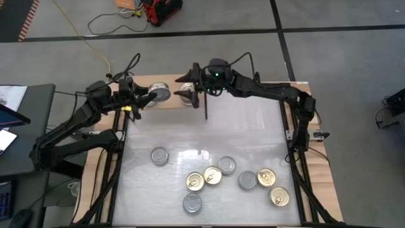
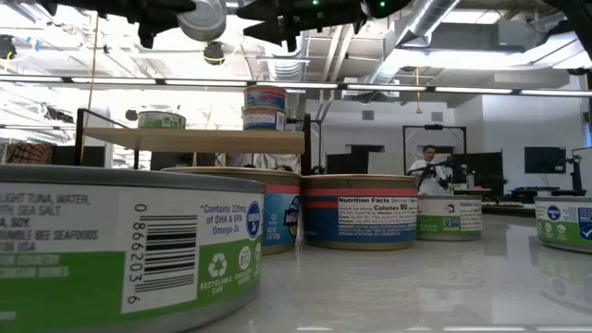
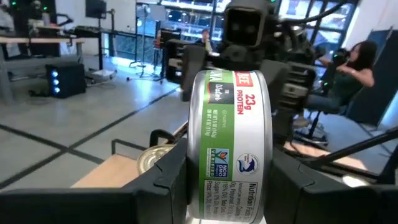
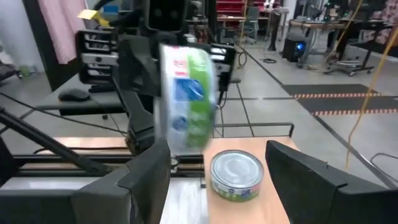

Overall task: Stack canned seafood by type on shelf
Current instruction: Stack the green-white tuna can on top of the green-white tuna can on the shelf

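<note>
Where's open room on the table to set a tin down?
Free: the white tabletop between the shelf and the tins, and its near-left corner. Crowded: the loose tins near centre and right.

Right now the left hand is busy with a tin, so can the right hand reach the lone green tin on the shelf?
Not yet: the right hand hangs open close to the green tin, but the left hand is in the way, gripping a second tin right above it.

Lighting: bright, even, from ceiling lamps point(image 2: 435, 57) overhead. Glare: pale sheen on the white bench point(image 1: 253, 136). Blur: held tin point(image 4: 189, 96) smeared in the right wrist view; nearest tin point(image 2: 120, 245) soft in the low view.
</note>
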Available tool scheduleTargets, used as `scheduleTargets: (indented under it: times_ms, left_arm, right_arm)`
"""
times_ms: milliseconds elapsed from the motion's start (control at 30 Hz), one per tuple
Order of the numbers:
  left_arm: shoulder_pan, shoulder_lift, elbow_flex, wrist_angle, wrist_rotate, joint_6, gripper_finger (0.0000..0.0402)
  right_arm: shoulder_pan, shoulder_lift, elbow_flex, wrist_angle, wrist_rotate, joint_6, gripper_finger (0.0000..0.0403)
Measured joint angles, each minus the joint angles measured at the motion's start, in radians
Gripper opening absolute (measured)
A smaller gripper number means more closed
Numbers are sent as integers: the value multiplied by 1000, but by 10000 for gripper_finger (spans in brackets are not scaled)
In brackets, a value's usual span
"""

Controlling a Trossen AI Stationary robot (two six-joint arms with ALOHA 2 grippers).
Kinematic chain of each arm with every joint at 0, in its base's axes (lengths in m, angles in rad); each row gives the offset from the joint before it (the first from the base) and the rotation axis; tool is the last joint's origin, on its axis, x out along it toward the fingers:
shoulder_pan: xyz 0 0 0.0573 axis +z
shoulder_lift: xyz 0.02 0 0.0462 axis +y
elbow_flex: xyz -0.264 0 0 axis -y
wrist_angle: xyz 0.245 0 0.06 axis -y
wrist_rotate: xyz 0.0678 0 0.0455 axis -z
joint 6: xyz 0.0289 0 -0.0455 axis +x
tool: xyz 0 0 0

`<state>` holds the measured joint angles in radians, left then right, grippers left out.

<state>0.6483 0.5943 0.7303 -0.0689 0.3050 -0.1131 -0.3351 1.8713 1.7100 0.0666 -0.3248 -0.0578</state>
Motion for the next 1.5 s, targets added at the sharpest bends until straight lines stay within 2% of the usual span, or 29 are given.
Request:
scheduleTargets:
  times_ms: [133,267,400,767,1133,1500]
  left_arm:
    - [0,2,1,-57,-44,-52,139]
    - [18,-2,57,-282,-113,-88,139]
    - [24,6,96,-440,-237,-166,139]
    - [24,14,97,-565,-512,-416,139]
    - [23,14,96,-601,-563,-606,139]
    - [24,15,-11,-474,-550,-732,139]
  right_arm:
    - [-8,-2,0,-36,-2,-2,286]
    - [-18,-6,0,-104,0,-28,286]
    - [-12,-6,-1,-138,0,-54,286]
    - [6,-16,0,-254,-1,-84,286]
    - [46,-23,-1,-340,-16,-107,286]
    - [61,-106,0,-489,-18,-155,286]
